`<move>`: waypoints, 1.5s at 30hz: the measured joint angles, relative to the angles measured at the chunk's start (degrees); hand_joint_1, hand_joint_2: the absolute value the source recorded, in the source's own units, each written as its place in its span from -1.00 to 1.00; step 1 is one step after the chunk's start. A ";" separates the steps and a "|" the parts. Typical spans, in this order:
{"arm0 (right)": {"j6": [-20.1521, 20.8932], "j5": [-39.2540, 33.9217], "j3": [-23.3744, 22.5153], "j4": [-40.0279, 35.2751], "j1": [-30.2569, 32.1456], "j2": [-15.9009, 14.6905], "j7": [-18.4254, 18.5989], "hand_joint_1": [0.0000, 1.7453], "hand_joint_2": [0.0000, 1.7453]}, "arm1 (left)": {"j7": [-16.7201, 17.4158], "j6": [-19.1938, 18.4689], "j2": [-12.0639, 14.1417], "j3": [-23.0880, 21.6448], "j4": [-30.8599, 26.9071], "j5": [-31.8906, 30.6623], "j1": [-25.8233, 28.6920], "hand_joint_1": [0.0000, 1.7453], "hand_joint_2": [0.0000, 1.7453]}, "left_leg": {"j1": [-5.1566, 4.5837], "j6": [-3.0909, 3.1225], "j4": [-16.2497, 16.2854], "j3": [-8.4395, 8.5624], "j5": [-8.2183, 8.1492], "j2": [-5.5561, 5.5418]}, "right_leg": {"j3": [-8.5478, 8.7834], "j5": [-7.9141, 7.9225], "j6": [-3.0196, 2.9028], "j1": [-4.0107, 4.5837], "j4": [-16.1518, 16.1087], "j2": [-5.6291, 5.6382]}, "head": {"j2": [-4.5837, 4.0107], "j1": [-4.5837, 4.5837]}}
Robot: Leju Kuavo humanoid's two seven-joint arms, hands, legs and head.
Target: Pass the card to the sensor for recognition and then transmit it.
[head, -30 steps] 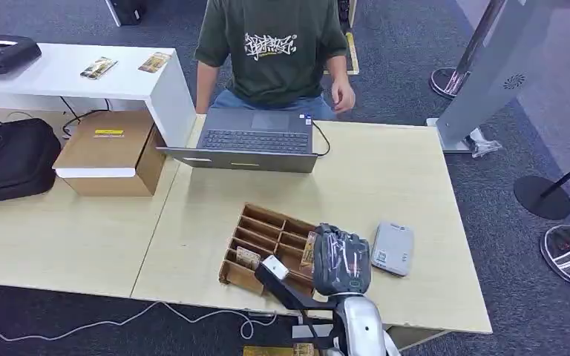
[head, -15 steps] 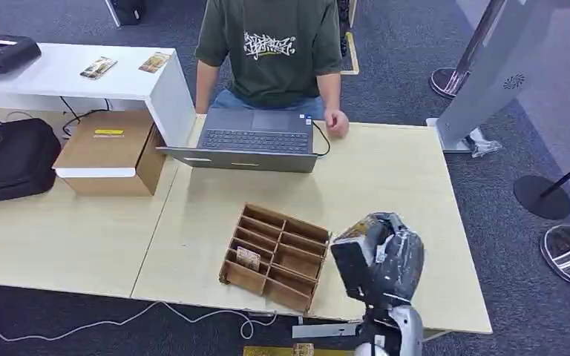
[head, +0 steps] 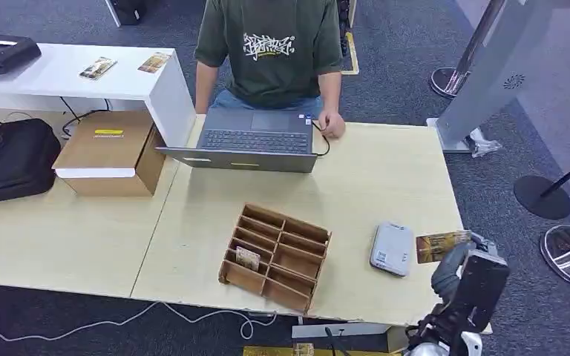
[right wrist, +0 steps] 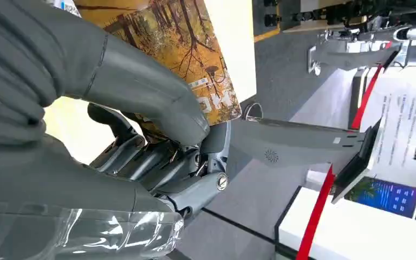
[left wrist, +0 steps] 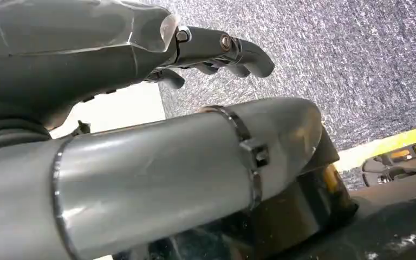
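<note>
One card [head: 442, 245] in right hand [head: 466, 276]

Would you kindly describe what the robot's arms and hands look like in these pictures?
The left thumb is a smooth dark grey tube with two black bands round it. The left hand and right hand wear grey ribbed covers under clear glossy wrap, with a thick grey thumb and darker metal fingers showing bare screws.

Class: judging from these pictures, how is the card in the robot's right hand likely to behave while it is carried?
The card juts out flat beyond the right hand unsupported, so it is probably stiff and light. Its face looks glossy in the right wrist view, so it may slip from under the thumb.
</note>
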 joint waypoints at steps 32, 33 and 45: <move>-3.63 48.24 5.49 53.58 -55.14 -1.03 18.89 1.00 1.00 | 1.70 -2.30 -1.36 0.00 0.00 -14.95 -2.37 -1.00 -1.00 | 0.01 -0.13 0.03 0.06 0.32 0.13 | 0.01 0.28 -0.16 0.00 0.14 0.12 | 0.00 -0.02; -3.63 49.64 5.64 55.77 -56.84 -1.05 19.89 1.00 1.00 | 1.70 -2.32 -1.42 0.00 0.00 -15.70 -2.44 -1.00 -1.00 | 0.01 -0.13 0.03 0.06 0.32 0.12 | 0.01 0.28 -0.16 0.00 0.14 0.12 | 0.00 0.00; -3.58 58.18 7.61 72.38 -69.24 -1.05 26.36 1.00 1.00 | 2.58 -2.69 -1.79 0.00 0.00 -20.37 -2.88 -1.00 -1.00 | 0.01 -0.13 0.03 0.05 0.31 0.13 | -0.02 0.28 -0.15 0.00 0.13 0.13 | 0.00 0.00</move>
